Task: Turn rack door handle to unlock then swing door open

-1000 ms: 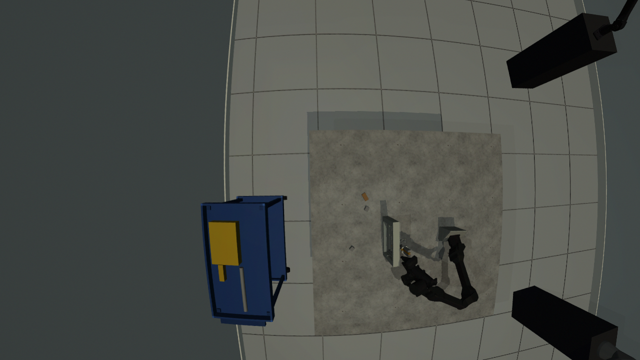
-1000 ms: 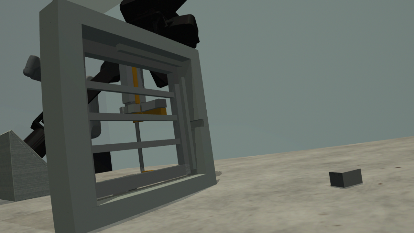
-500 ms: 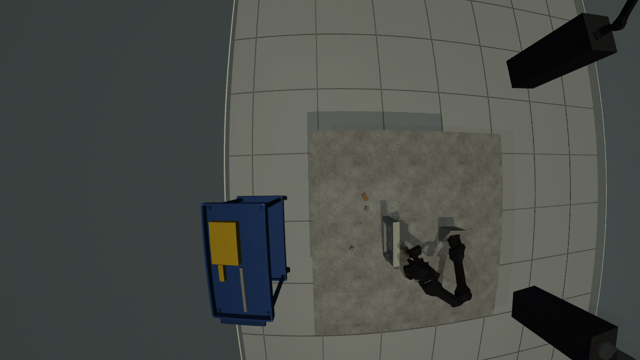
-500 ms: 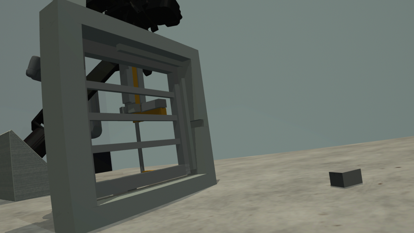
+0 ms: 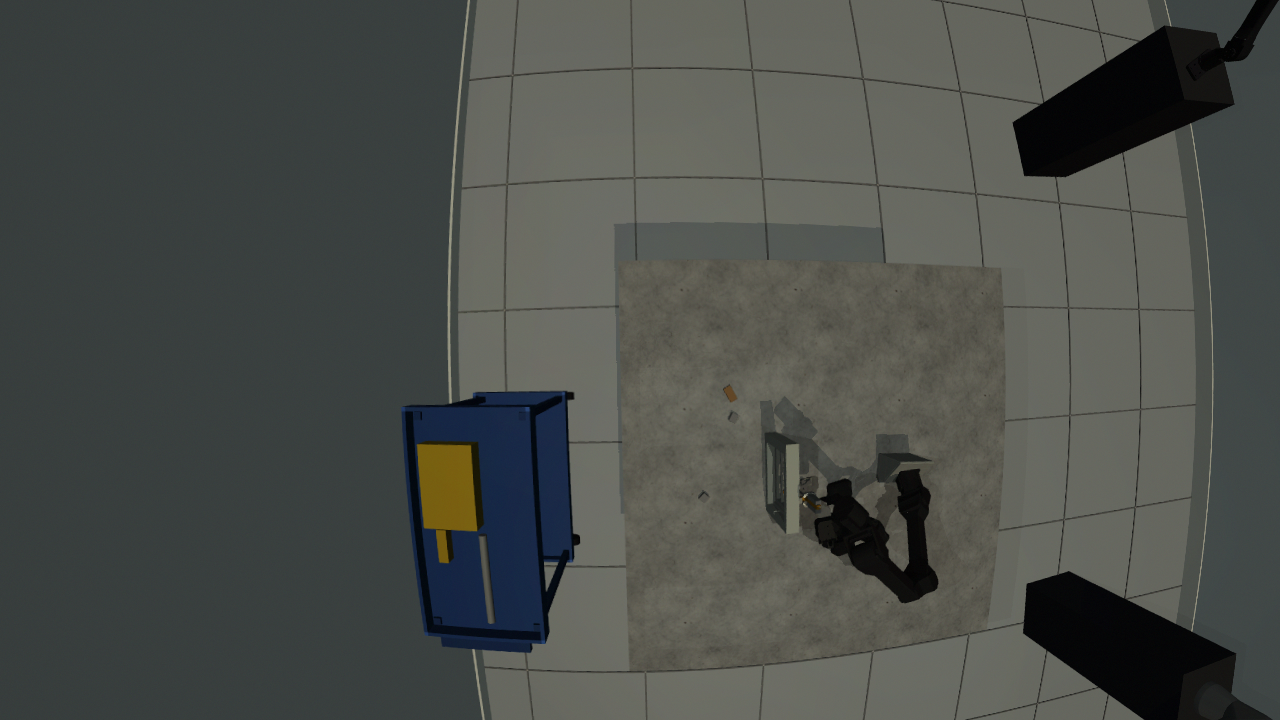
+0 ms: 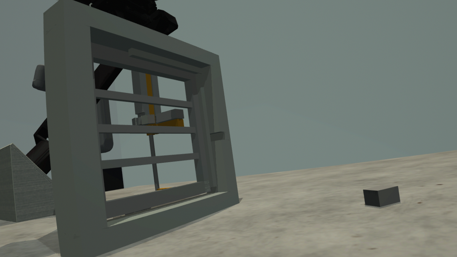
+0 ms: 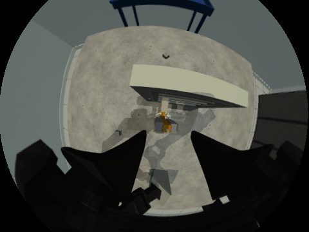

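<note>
The pale grey rack frame (image 5: 792,492) (image 6: 76,127) (image 7: 190,80) stands upright on the stone table (image 5: 698,573). Its barred door (image 6: 146,129) sits inside the frame and looks closed. The upright handle (image 6: 148,86) (image 7: 166,125), grey with an orange middle, stands on the arm's side of the door; a thin rod runs down below it. My gripper (image 7: 169,133) is open and empty. In the wrist view the handle shows between and just beyond the fingertips, lower down than they are. The exterior view shows the black gripper body at the frame's top edge; its fingertips are hidden there.
A grey wedge (image 5: 899,462) (image 6: 28,188) (image 7: 162,180) stands near the arm's base. Behind the frame lie an orange block (image 5: 729,393), a small grey block (image 5: 733,416) and a dark block (image 5: 702,495) (image 6: 388,196). A blue cart (image 5: 505,573) stands left of the table.
</note>
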